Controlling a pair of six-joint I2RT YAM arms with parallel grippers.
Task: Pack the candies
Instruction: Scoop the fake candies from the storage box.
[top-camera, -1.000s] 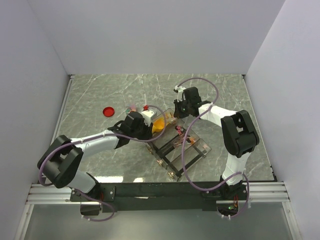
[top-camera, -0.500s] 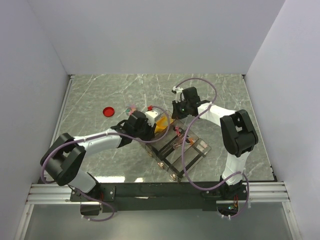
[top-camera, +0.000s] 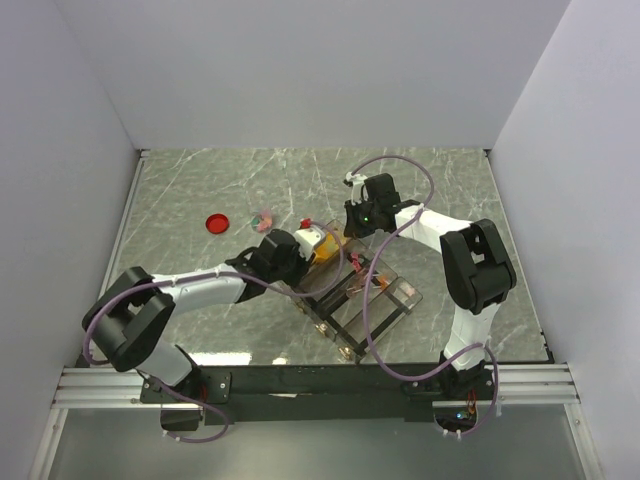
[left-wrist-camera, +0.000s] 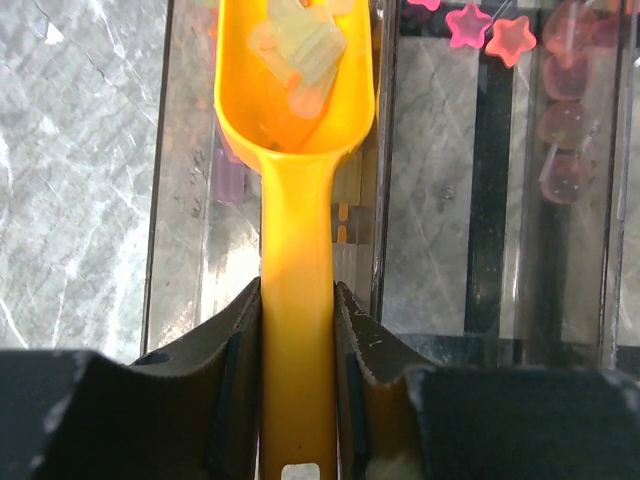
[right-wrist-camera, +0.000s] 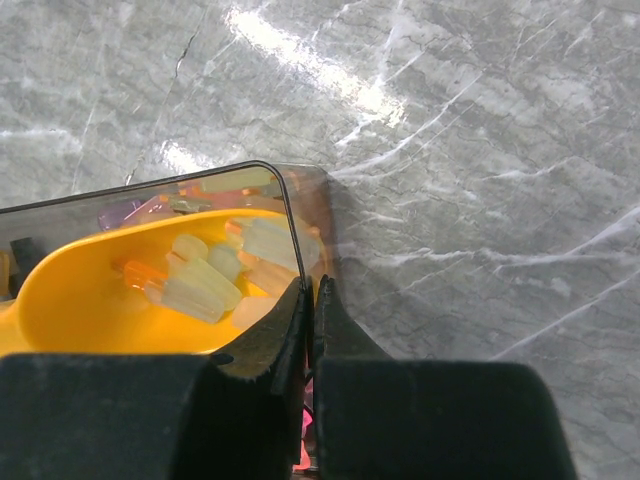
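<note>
The left gripper (left-wrist-camera: 297, 325) squeezes the handle of the yellow scoop (left-wrist-camera: 295, 130). The candies (left-wrist-camera: 305, 50) sit in the scoop, over the far end of the clear box (right-wrist-camera: 262, 168). The right gripper (right-wrist-camera: 312, 300) pinches the box's thin wall. If the scoop tips sideways, candies may spill onto the table. If the pinch slips, the box may slide.

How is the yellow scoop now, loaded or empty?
Loaded. Several pale yellow and orange candies lie in the bowl of the scoop, seen in both wrist views.
</note>
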